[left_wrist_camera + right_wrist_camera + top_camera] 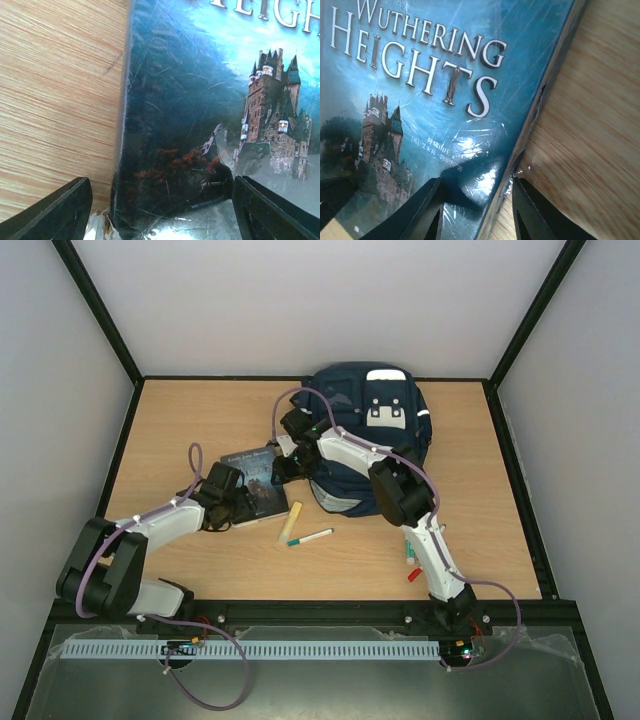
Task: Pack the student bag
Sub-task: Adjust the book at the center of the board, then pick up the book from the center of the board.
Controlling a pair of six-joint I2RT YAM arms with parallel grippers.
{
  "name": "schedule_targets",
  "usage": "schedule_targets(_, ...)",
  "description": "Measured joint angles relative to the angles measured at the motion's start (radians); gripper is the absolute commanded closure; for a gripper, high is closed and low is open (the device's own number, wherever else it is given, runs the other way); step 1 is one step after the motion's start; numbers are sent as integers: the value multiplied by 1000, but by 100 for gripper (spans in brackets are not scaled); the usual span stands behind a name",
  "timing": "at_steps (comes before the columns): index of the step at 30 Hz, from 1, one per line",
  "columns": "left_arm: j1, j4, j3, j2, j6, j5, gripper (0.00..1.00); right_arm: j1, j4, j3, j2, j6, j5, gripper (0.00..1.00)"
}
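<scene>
Pale grey walls [320,300] and a black frame [100,310] box in a light wood table [190,420], where two robot arms meet over a paperback. At the book's worn edge the left gripper [160,182] stands wide and released, one black finger above bare wood, the other above the cover, the edge of the book [200,115] between them. On the opposite side the right gripper [477,182] is parted too and grasps nothing: one finger hangs over the glossy cover below the title "Wuthering Heights", its mate beside the scuffed edge, above the wood.

The book, a castle under a teal sky, lies flat just left of the student bag [350,400]. The bag lies at the far middle of the table, grey-white patch [388,412] facing up, and the right arm [350,452] lies across its near side, hiding part of it.

Near the book's front corner a yellow stick [291,522] and a white pen [310,537] with a green cap lie close together. A green marker [408,552] and a red item [414,575] sit beside the right arm, partly hidden. A slotted grey rail [300,650] runs along the near edge.
</scene>
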Motion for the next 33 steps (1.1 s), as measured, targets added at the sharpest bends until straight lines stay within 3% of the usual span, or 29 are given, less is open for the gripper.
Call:
schedule_targets(8,52,-17,7,-8,-1,24,8,-11,-1,0,18,24,-7,75)
schedule_targets(16,174,45,-6,-11,-10,150,10,-20,24,-19,18,55,-36,85)
schedule_targets(22,244,212,-33,32,-18,295,15,-30,40,-21,21,63,-44,85)
schedule_targets(33,283,465,-117,64,-46,440,13,-43,48,-16,39,58,-104,85)
